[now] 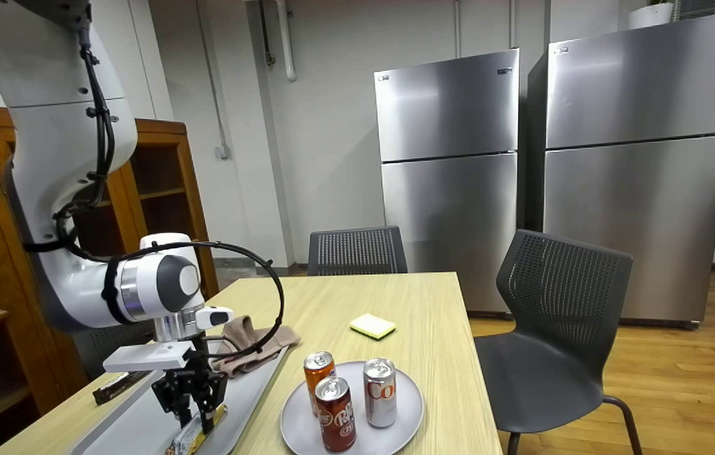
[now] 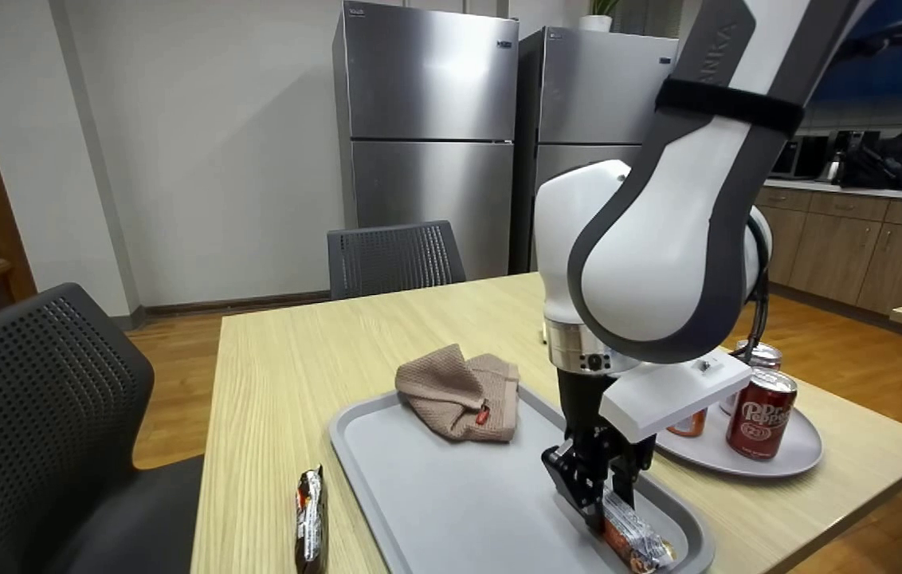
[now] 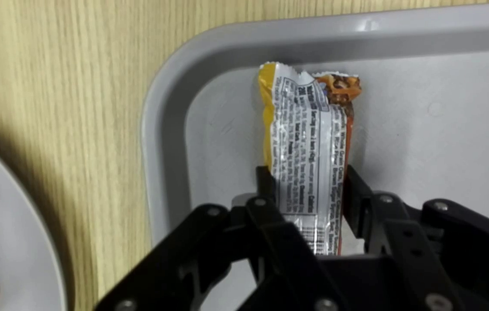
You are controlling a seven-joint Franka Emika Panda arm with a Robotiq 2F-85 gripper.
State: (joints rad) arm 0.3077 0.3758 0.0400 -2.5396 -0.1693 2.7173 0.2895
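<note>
My gripper points down over the grey tray. Its two black fingers press on the long sides of a wrapped snack bar. The bar has a white label panel, a yellow edge and an orange-red edge. It lies in the tray near a rounded corner, and its near end is hidden behind the gripper. In both exterior views the gripper is low at the tray with the bar between its fingers. A brown cloth lies over the tray's far end.
A round plate beside the tray carries an orange can, a Dr Pepper can and a white-silver can. A yellow sponge lies farther back. A dark-wrapped bar lies on the table beside the tray. Chairs stand around.
</note>
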